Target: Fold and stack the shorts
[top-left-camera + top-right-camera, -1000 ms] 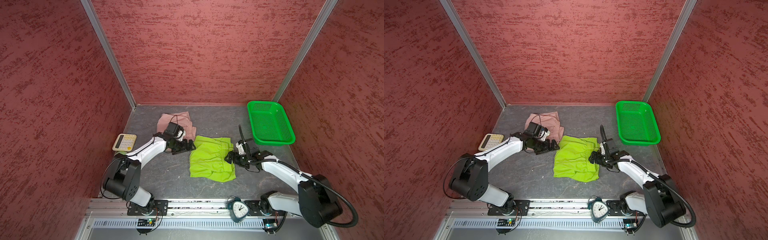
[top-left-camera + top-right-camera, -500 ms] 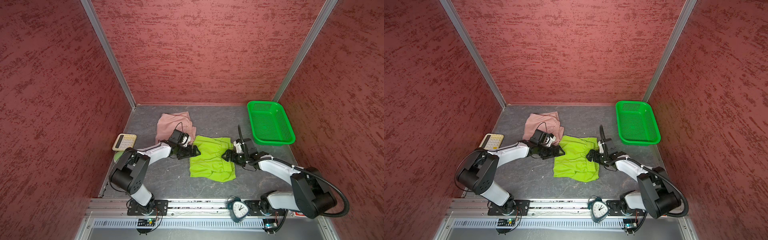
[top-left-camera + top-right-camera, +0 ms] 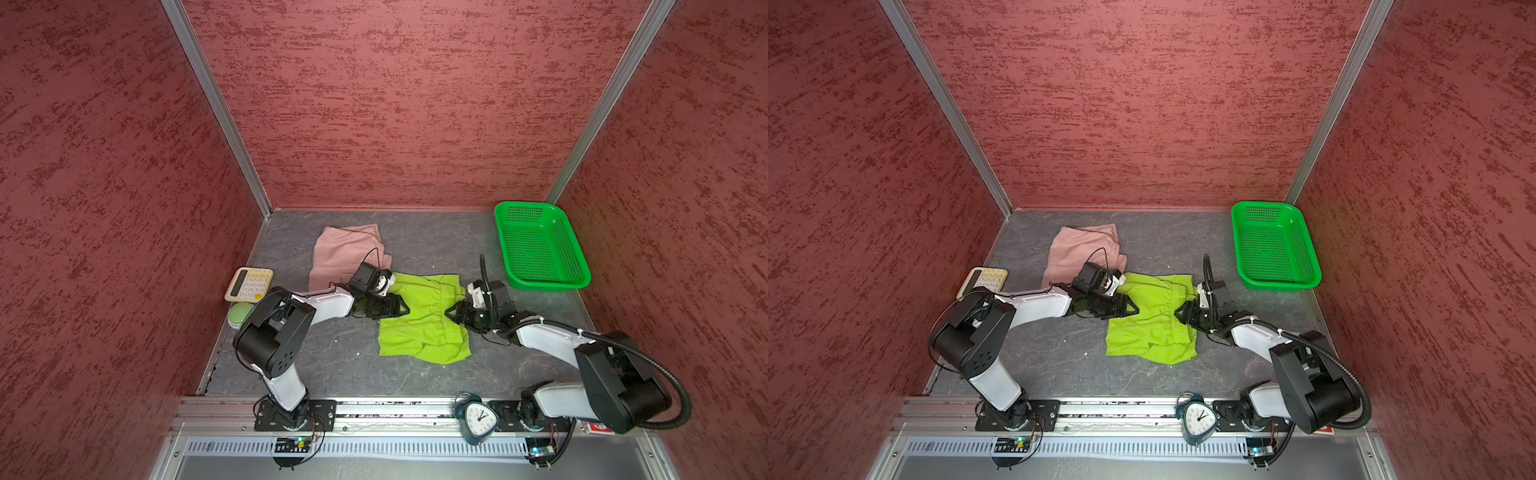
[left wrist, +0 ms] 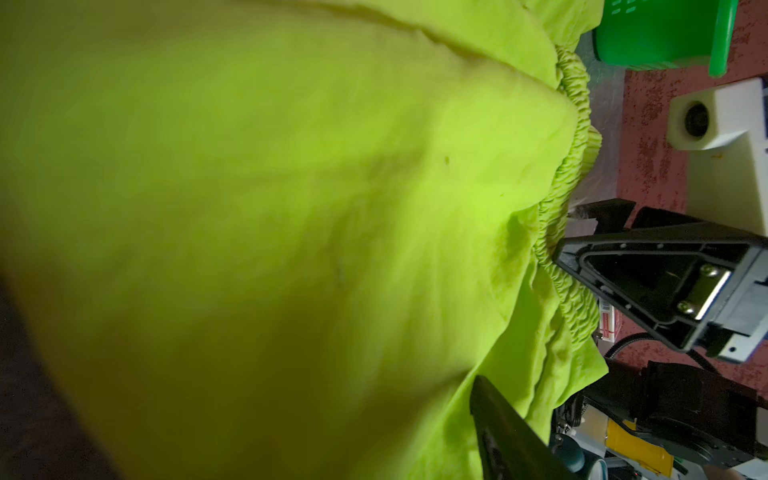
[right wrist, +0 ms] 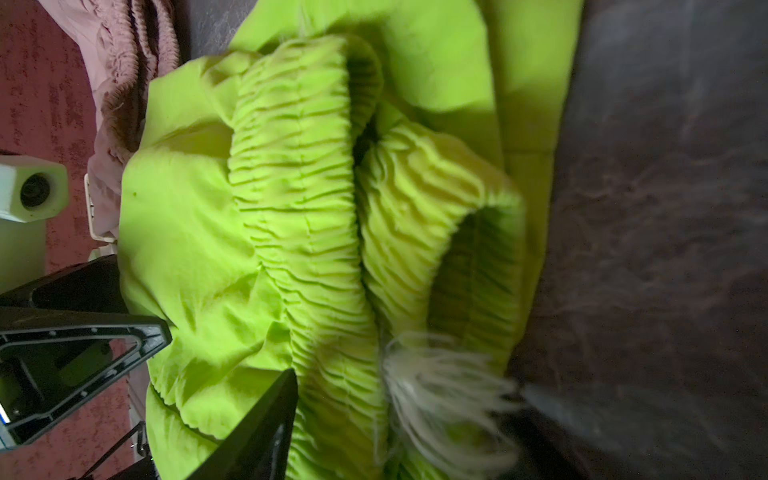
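The lime green shorts [image 3: 424, 324] [image 3: 1154, 324] lie spread on the grey floor, waistband toward the right. The dusty pink shorts [image 3: 345, 253] [image 3: 1084, 249] lie crumpled behind them, at the left. My left gripper [image 3: 402, 309] [image 3: 1133, 311] sits low on the lime pair's left edge. Lime cloth [image 4: 291, 208] fills the left wrist view. It hides one of that gripper's fingers and leaves the other finger [image 4: 507, 436] showing. My right gripper [image 3: 451, 312] [image 3: 1179, 312] is at the gathered waistband [image 5: 299, 208]. Its jaws stand apart with the waistband and a frayed white drawstring [image 5: 436, 395] between them.
A green perforated basket [image 3: 540, 245] stands at the back right. A calculator [image 3: 249, 284] and a round green object [image 3: 240, 313] lie by the left wall. An alarm clock [image 3: 478, 419] stands on the front rail. Red walls enclose the floor on three sides.
Both grippers have moved inward onto the lime green shorts, the left onto the left edge and the right onto the waistband. The right gripper's jaws have narrowed.
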Robot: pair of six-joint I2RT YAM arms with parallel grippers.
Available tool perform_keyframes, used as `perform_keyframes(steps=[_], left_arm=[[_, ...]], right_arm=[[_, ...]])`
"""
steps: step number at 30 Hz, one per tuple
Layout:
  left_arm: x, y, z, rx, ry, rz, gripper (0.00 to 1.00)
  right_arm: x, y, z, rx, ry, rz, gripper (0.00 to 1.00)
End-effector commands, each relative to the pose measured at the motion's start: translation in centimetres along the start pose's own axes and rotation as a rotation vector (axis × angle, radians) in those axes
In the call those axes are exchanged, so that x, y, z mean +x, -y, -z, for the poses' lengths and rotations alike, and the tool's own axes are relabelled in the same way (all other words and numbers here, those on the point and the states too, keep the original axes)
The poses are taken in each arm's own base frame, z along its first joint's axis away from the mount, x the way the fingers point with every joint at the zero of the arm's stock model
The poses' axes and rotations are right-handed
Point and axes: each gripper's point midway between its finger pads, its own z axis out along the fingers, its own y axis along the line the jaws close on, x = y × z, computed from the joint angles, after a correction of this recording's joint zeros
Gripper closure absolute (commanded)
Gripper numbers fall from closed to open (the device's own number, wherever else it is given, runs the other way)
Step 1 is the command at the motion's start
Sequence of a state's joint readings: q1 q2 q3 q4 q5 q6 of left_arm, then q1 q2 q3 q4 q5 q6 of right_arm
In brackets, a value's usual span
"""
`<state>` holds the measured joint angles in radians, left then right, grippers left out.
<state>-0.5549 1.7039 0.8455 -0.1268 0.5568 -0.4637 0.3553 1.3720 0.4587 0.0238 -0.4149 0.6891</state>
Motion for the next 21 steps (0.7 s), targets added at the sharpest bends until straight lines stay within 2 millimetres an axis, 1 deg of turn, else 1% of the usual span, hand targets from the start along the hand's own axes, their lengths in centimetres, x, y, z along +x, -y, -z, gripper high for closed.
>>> perform_keyframes(steps=[1,2,3,4,6,8,11,13,14,16,18,21], left_arm=[[-0.2,0.9,-0.5,0.015,-0.008,-0.004,0.53],[-0.3,1.1,-0.4,0.017,-0.005,-0.003,0.64],[-0.3,1.4,-0.4,0.02,-0.001,-0.006,0.72],[-0.5,1.8,-0.3,0.023,0.006,-0.012,0.76],[-0.7,2.6,0.0,0.031,0.013,-0.025,0.78],[-0.9,3.6,0.2,0.039,0.013,-0.04,0.84],[-1.2,4.8,0.7,0.035,0.009,-0.063,0.89],[-1.7,5.7,1.5,0.029,0.009,-0.07,0.95],[-2.0,6.0,1.9,0.023,0.009,-0.069,0.97],[-2.7,7.0,2.9,0.013,0.014,-0.081,0.98],[-3.6,7.9,3.9,-0.01,0.015,-0.086,1.0],[-4.5,9.3,5.2,-0.014,0.016,-0.098,1.0]], right_arm=[[1.0,-0.4,-0.5,-0.056,-0.036,-0.055,0.57],[0.9,-0.6,-0.6,-0.069,-0.036,-0.06,0.63],[0.8,-0.7,-0.7,-0.077,-0.034,-0.062,0.69],[0.7,-0.9,-0.7,-0.087,-0.03,-0.06,0.74],[0.3,-1.3,-0.7,-0.098,-0.018,-0.056,0.88],[-0.3,-2.0,-0.4,-0.115,0.002,-0.053,1.0],[-1.1,-3.1,0.5,-0.128,0.023,-0.031,1.0],[-1.8,-4.0,1.3,-0.136,0.043,-0.01,1.0],[-2.1,-4.4,1.7,-0.14,0.053,0.0,1.0],[-2.9,-5.5,2.4,-0.155,0.073,0.023,1.0],[-3.7,-6.6,2.9,-0.161,0.086,0.054,1.0],[-4.9,-8.4,3.3,-0.189,0.1,0.099,1.0]])
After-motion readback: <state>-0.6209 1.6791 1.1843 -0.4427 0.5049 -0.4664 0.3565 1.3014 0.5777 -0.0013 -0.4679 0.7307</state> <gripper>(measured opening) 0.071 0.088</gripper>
